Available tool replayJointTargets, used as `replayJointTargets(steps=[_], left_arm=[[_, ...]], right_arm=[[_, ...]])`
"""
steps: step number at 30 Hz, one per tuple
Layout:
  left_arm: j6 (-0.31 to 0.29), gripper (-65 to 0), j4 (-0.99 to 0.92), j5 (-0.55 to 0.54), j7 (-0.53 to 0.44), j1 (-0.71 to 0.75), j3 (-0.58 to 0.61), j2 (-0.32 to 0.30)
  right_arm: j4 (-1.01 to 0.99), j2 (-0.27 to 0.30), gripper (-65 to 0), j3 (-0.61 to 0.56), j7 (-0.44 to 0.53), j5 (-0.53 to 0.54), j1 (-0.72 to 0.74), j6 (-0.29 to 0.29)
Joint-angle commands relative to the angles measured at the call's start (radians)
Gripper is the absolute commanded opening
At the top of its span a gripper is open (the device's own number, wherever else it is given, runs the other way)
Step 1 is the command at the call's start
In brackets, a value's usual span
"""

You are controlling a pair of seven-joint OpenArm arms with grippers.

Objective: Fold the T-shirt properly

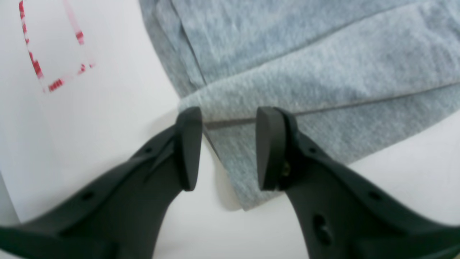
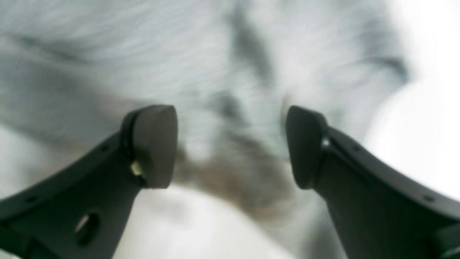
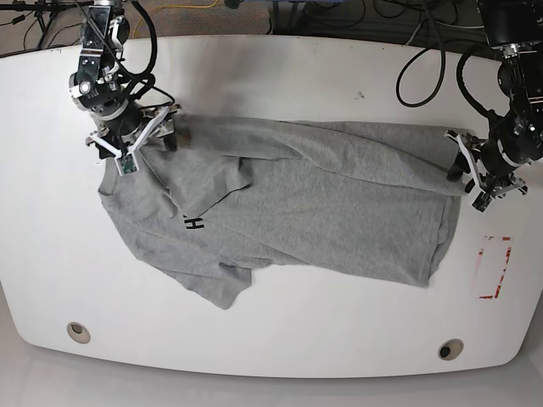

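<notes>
The heather-grey T-shirt [image 3: 322, 203] lies spread across the white table, partly folded over itself, with small black letters [image 3: 195, 223] near its left side. My left gripper [image 3: 465, 170] is at the shirt's right end. In the left wrist view its fingers [image 1: 188, 147] stand apart astride a folded corner of the shirt [image 1: 305, 72], and the left gripper [image 1: 228, 115] is only partly open. My right gripper [image 3: 144, 140] is over the shirt's upper left end. In the right wrist view it [image 2: 230, 115] is open, wide, just above blurred grey fabric [image 2: 107, 54].
A red dashed rectangle [image 3: 495, 267] is marked on the table [image 3: 339, 76] right of the shirt, also seen in the left wrist view as the red rectangle [image 1: 54, 46]. Two round holes [image 3: 78, 331] [image 3: 450, 348] sit near the front edge. Cables [image 3: 424, 59] trail over the back.
</notes>
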Motion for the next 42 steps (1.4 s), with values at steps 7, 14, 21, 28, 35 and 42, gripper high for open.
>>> replayJointTargets(steps=[7, 14, 21, 28, 35, 42], left_arm=[[0.002, -43.2, 0.015, -0.003, -0.018, -0.013, -0.01, -0.011], [0.002, -43.2, 0.015, -0.003, -0.018, -0.013, -0.01, -0.011], [0.002, -43.2, 0.01, -0.003, -0.018, -0.013, -0.01, -0.013], [0.002, -43.2, 0.01, -0.003, -0.018, -0.012, -0.01, -0.013], [0.002, -43.2, 0.01, -0.003, -0.018, -0.012, -0.006, -0.013], [0.002, -43.2, 0.013, -0.003, -0.018, 0.007, -0.003, -0.013]], right_arm=[[-0.021, 0.013, -19.7, 0.009, 0.044, 0.003, -0.026, 0.006], [-0.099, 0.013, -20.1, 0.079, 0.081, 0.003, -0.023, 0.006], [-0.151, 0.016, -44.2, 0.11, 0.13, 0.003, -0.022, 0.008], [-0.145, 0.042, -62.3, 0.105, 0.129, 0.011, -0.022, 0.008], [-0.117, 0.051, -59.6, 0.105, 0.129, 0.003, -0.022, 0.008], [-0.134, 0.088, -59.5, 0.105, 0.127, 0.003, 0.023, 0.008]])
